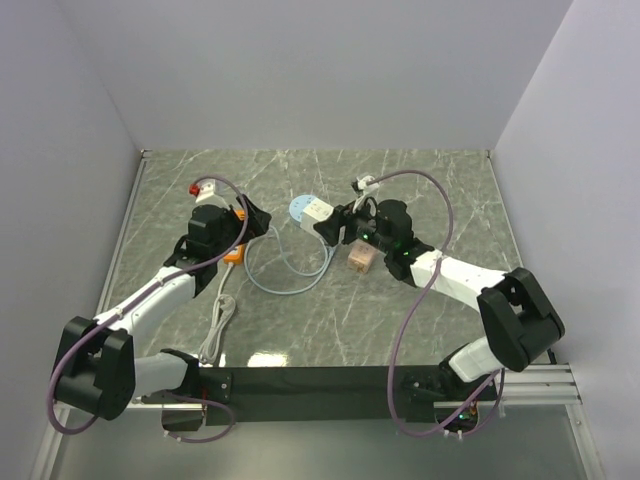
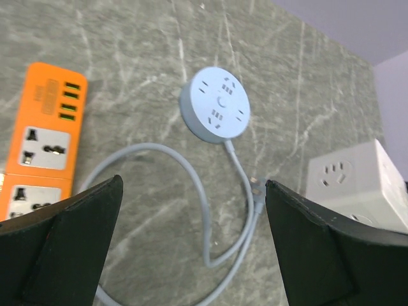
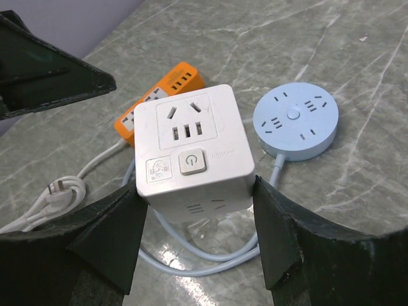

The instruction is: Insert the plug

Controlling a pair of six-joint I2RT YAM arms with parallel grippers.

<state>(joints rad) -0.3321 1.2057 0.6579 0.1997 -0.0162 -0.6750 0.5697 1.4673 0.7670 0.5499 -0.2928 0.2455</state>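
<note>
The plug point(image 2: 257, 188), pale blue with two metal prongs, lies on the marble at the end of the blue cable point(image 2: 191, 175), which runs from a round blue socket point(image 2: 215, 105). My left gripper point(image 2: 192, 185) hangs open over the cable loop, and the plug lies just beside its right finger point(image 2: 319, 248). My right gripper point(image 3: 197, 188) is shut on the white cube socket point(image 3: 191, 146), with a finger pressed on each side. The cube's face with its outlets and power button points up at the camera. From above, the cube point(image 1: 318, 210) sits between the two grippers.
An orange power strip point(image 1: 235, 250) lies under the left arm. A white cord with its own plug point(image 1: 215, 335) trails toward the near edge. A small wooden block point(image 1: 360, 257) stands beside the right arm. Grey walls enclose the table on three sides.
</note>
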